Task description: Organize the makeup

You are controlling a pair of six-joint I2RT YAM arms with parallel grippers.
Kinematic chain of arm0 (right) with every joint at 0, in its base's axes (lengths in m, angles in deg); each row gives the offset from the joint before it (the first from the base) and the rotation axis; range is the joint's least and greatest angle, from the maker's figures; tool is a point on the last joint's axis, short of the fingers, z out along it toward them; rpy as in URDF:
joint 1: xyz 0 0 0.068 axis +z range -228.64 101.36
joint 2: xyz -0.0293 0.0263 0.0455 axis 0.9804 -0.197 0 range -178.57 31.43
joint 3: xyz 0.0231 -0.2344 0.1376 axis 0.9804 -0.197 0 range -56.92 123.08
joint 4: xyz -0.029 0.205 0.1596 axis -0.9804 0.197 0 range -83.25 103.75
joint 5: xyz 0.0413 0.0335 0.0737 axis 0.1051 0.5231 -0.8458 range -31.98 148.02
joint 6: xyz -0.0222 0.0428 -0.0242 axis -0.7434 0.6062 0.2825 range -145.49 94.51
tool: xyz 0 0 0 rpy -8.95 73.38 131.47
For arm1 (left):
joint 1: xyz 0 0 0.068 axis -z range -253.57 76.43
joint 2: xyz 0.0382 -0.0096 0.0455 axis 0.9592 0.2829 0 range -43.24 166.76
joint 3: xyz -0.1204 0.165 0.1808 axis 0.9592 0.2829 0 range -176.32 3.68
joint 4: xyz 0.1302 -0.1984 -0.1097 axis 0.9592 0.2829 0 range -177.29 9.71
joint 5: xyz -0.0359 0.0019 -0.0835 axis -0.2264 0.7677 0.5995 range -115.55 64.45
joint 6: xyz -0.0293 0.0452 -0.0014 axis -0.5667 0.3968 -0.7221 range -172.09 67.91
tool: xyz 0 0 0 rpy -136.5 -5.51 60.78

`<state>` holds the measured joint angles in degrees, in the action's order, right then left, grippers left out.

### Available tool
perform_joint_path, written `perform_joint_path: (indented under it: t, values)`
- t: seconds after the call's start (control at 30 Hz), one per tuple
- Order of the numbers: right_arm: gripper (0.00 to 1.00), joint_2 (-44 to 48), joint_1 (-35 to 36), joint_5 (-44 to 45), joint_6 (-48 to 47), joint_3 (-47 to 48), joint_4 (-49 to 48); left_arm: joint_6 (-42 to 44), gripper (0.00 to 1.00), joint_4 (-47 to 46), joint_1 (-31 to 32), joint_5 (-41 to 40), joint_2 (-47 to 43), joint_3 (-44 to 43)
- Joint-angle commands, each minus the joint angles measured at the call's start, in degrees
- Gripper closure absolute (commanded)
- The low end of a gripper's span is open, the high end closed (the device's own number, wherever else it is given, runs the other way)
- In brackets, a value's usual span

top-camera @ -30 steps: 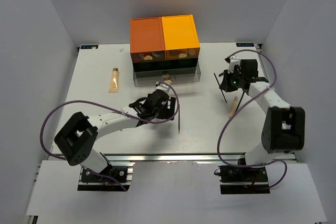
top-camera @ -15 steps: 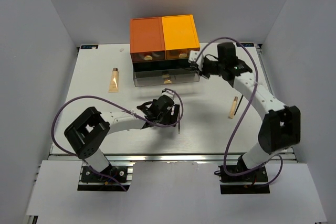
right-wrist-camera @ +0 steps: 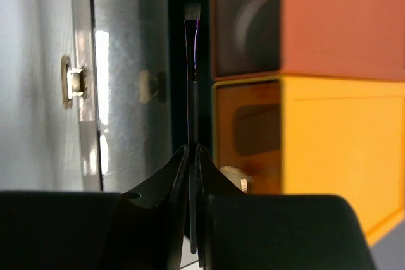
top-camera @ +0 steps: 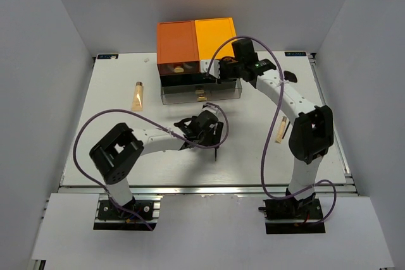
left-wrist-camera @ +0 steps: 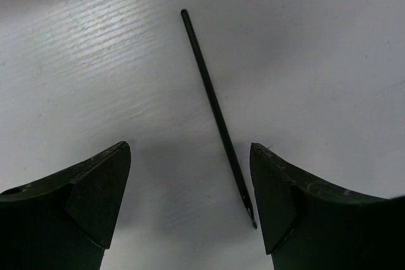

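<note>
The thin brush (right-wrist-camera: pixel 192 61) is sitting pinched in the right claw (right-wrist-camera: pixel 192 153), bristles pointing ahead. It is running along the dark gap between the clear lower drawer front and the orange upper drawers of the drawer box (top-camera: pixel 196 41). That claw is clenching tight on the handle.

Down in the middle of the tabletop (top-camera: pixel 253 156), a thin black stick (left-wrist-camera: pixel 215 109) is lying flat. The left claw (left-wrist-camera: pixel 190 156) is hanging right over it, spread wide and gripping nothing. The stick is running between the fingers, closer to the one on the right of the wrist view.

One beige tube (top-camera: pixel 137 96) is lying left of the box. A second tube (top-camera: pixel 279 132) is lying beside the right arm's cable.
</note>
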<state>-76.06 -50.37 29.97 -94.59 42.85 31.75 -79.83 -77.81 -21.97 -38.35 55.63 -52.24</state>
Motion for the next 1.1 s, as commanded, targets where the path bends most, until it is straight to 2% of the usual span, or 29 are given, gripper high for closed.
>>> perform_joint_path:
  t: [0.0,0.1,0.13,0.23,0.3,0.43,0.47,0.6,0.63,0.83,1.07]
  values:
    - [0.87,-0.7,-0.2,3.6,-1.4,1.7,3.7,-0.7,0.15,1.6,0.4,-0.7,2.1,-3.8]
    - [0.77,-0.7,-0.1,4.9,0.1,0.7,2.9,-0.9,0.18,2.4,0.4,-0.7,4.6,-5.3]
    - [0.67,-0.5,-0.2,4.9,0.9,0.3,2.3,-1.1,0.19,2.7,0.4,-1.2,5.4,-5.7]
    - [0.53,1.5,-0.5,4.1,5.8,-0.9,-0.5,-1.9,0.25,5.2,0.4,-3.4,6.8,-7.4]
    - [0.50,4.5,-0.8,2.1,9.5,-2.6,-2.6,-2.3,0.31,7.0,0.4,-3.9,8.2,-8.9]
    - [0.41,10.9,-2.5,0.2,25.5,-7.2,-9.6,-2.8,0.44,8.0,0.4,-2.6,10.6,-10.6]
    - [0.39,14.0,-2.9,0.4,28.4,-8.7,-13.8,-2.8,0.45,8.9,0.5,-2.0,11.3,-11.2]
    - [0.20,22.0,-5.5,2.6,39.4,-19.6,-23.9,-2.6,0.48,9.9,1.0,-1.4,13.6,-13.5]
    - [0.20,23.3,-6.6,2.9,40.6,-20.8,-24.4,-2.7,0.52,10.3,1.1,-1.3,14.2,-13.9]
    - [0.20,29.4,-12.2,1.9,47.6,-26.8,-26.6,-2.0,0.59,15.8,1.8,-2.3,18.0,-15.6]
    - [0.21,33.0,-18.1,0.3,53.6,-32.7,-28.2,-2.0,0.75,21.2,3.3,-5.8,21.4,-16.3]
